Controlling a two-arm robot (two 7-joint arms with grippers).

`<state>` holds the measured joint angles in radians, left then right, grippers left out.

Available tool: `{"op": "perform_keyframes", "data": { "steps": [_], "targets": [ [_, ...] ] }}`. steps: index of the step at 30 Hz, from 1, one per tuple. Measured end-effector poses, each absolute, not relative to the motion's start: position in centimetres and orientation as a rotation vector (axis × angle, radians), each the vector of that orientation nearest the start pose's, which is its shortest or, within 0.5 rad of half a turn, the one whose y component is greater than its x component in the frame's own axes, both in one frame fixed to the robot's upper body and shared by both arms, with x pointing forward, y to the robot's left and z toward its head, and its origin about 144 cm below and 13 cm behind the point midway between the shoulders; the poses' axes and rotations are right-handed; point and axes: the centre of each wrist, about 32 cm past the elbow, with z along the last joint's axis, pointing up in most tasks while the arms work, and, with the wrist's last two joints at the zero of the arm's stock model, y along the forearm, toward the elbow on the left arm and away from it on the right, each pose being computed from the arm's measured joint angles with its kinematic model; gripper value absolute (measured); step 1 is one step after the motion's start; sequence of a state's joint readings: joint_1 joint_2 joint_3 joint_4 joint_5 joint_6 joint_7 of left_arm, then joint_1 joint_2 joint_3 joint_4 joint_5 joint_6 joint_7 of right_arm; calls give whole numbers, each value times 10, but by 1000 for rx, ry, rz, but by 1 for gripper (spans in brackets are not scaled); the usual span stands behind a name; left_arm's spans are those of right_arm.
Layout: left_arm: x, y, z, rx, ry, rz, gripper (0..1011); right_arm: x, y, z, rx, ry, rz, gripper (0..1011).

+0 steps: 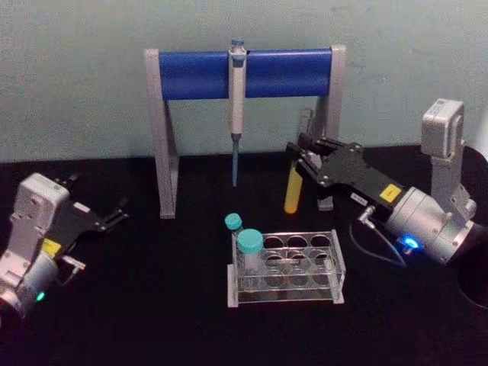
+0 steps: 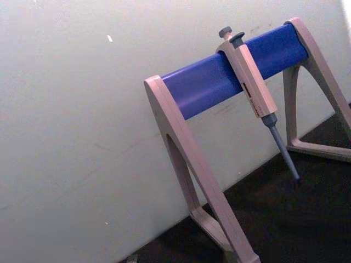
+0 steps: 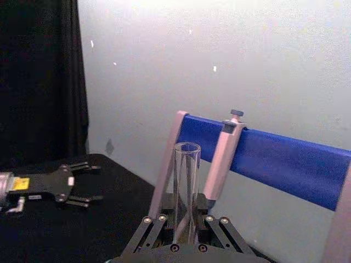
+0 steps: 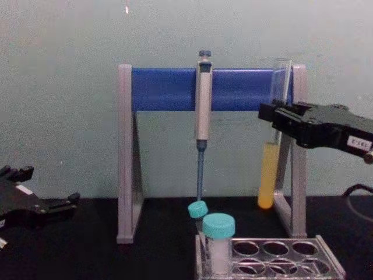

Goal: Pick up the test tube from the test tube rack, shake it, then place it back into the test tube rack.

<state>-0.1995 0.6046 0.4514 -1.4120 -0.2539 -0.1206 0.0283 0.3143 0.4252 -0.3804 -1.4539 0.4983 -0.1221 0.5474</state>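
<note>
Test tube (image 1: 293, 191) is out of the test tube rack (image 1: 336, 264) and in the air, clamped near its middle between the fingers of the right gripper (image 1: 299, 160). It sits behind the rack and toward the robot's right, close in front of the right leg of the blue-barred stand (image 1: 244, 72). The left gripper (image 1: 114, 213) rests low at the robot's left, well apart, with its fingers spread and nothing between them. Spilling looks like the main danger. The mouth is uncapped, so a hard shake or a tip past level could throw out the yellow-orange liquid. The stand leg and crossbar are near, and a wide swing could knock the glass against them. The hanging pipette (image 1: 236, 91) is farther off. Smooth glass could also slide down through the pads when jolted. On the way back, a tilted tube could catch a hole's rim or bump the two teal-capped vials (image 1: 249, 242) at the rack's left end. The long axis of the test tube (image 4: 268, 175) runs almost vertical, round bottom down and open mouth up. In the chest view the mouth leans a little to the robot's right.
</note>
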Motion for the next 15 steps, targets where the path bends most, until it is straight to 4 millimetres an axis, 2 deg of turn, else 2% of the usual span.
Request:
{"op": "perform_keyframes", "data": {
  "steps": [8, 15],
  "targets": [
    [489, 310, 1140, 304, -285, 1248, 1010, 521, -268, 1200, 81, -152, -780, 223],
    [489, 310, 1140, 304, -285, 1248, 1010, 498, -275, 1200, 47, -132, -790, 223]
  ]
}}
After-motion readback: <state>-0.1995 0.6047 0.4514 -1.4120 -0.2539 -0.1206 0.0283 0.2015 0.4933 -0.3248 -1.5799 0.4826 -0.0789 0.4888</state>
